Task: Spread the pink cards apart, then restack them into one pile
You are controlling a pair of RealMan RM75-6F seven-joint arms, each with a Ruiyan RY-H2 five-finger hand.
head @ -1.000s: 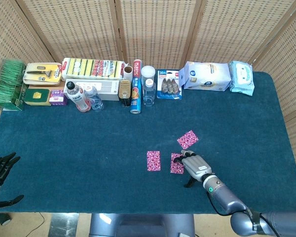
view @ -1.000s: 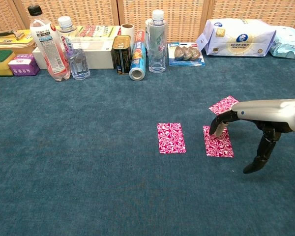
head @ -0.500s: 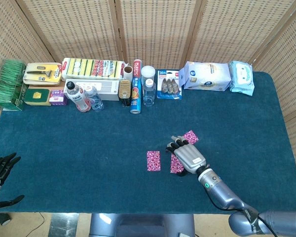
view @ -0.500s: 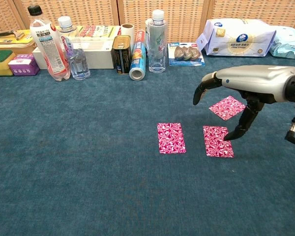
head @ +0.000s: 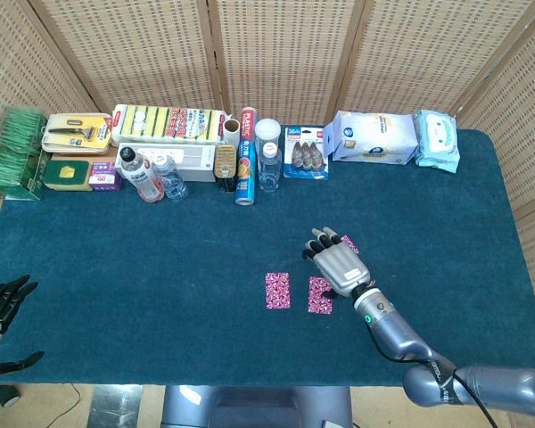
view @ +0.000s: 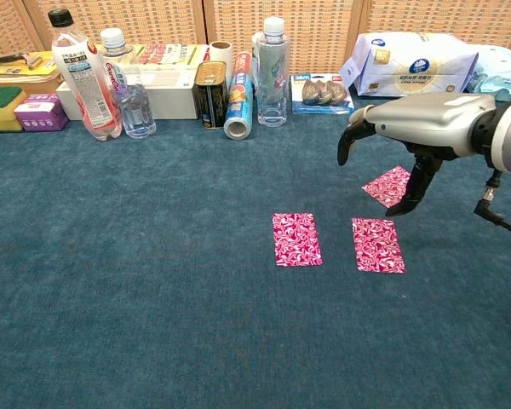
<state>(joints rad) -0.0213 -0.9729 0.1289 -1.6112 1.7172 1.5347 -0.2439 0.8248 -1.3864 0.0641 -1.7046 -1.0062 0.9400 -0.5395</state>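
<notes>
— Where are the pink cards found?
— Two are laid side by side on the blue cloth; a third is partly hidden under the raised right hand.
— And the hands?
— Both are seen spread, nothing held; the left hand is kept at the table's edge

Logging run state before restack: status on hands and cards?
Right hand open, raised over far card. Left hand open at table edge. Three pink cards spread apart, unstacked. Nothing in the way.

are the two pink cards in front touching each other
Apart. The chest view shows a strip of blue table cover between the left card and the right card; the head view shows the same gap.
</notes>
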